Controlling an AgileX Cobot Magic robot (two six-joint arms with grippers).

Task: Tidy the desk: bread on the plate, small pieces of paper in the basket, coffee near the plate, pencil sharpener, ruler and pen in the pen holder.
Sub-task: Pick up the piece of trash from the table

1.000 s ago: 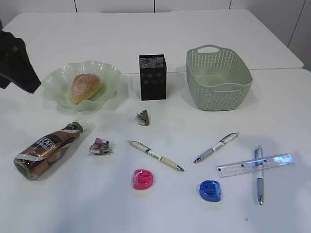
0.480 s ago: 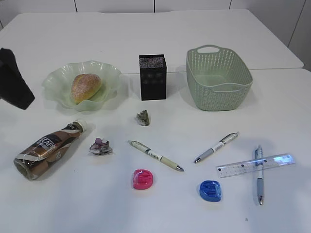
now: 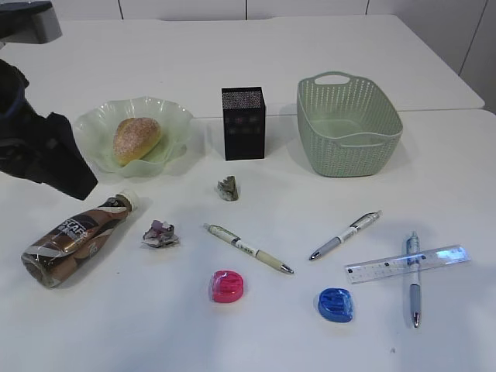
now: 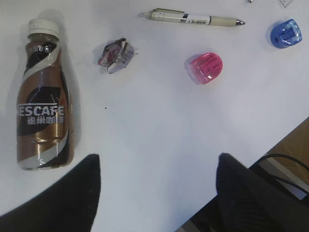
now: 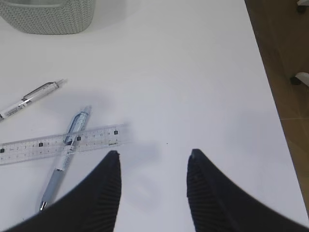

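At the left edge of the exterior view the left pincer (image 3: 54, 159) hangs with its jaws apart and empty above the coffee bottle (image 3: 75, 239), which lies on its side at the lower left of the white counter (image 3: 256, 62), below the plate (image 3: 174, 120) carrying the bread (image 3: 136, 139). The right pincer (image 5: 152, 159) is also spread and holds nothing, near the clear ruler (image 5: 63, 142) that crosses a blue pen (image 5: 65, 152). The black pen holder (image 3: 243, 122) and green basket (image 3: 349, 128) stand upper centre and upper right.
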